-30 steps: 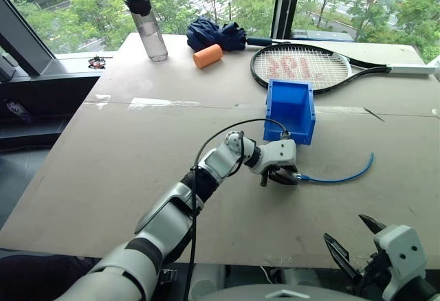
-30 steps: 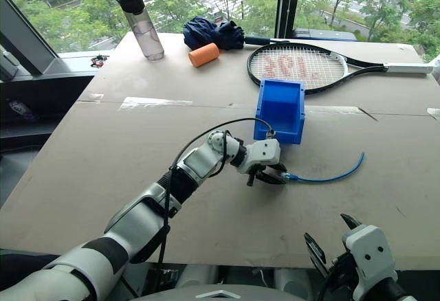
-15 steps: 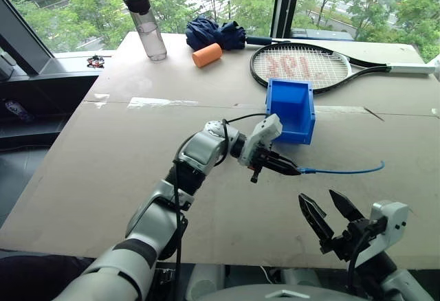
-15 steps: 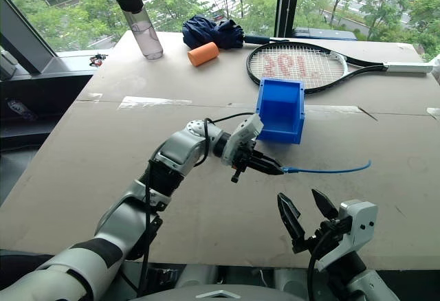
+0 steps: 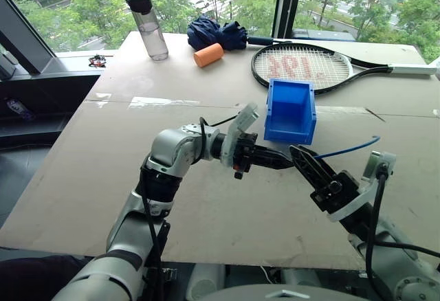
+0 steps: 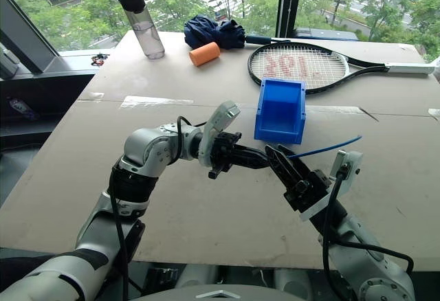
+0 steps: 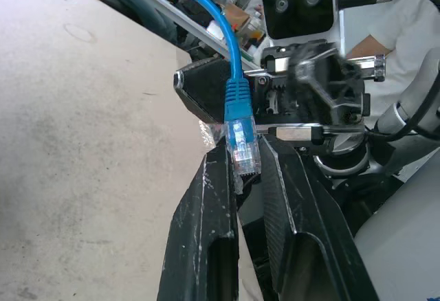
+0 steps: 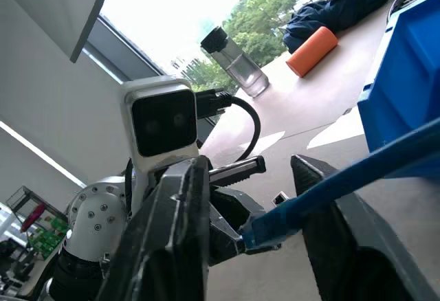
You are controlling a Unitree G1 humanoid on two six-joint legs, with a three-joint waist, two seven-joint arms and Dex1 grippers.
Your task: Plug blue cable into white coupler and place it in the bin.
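While the left gripper [image 5: 283, 160] clamps the cable's [image 5: 347, 148] plug, the cord runs level toward the right; the right gripper's [image 5: 304, 160] fingers flank it, half-closed.

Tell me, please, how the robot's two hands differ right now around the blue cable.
The left hand is shut on the blue cable, pinching its clear plug; the right hand has its fingers on either side of the cord, not clamped. The left hand points across toward the right one, which reaches up from below. Both meet above the table, in front of the bin.
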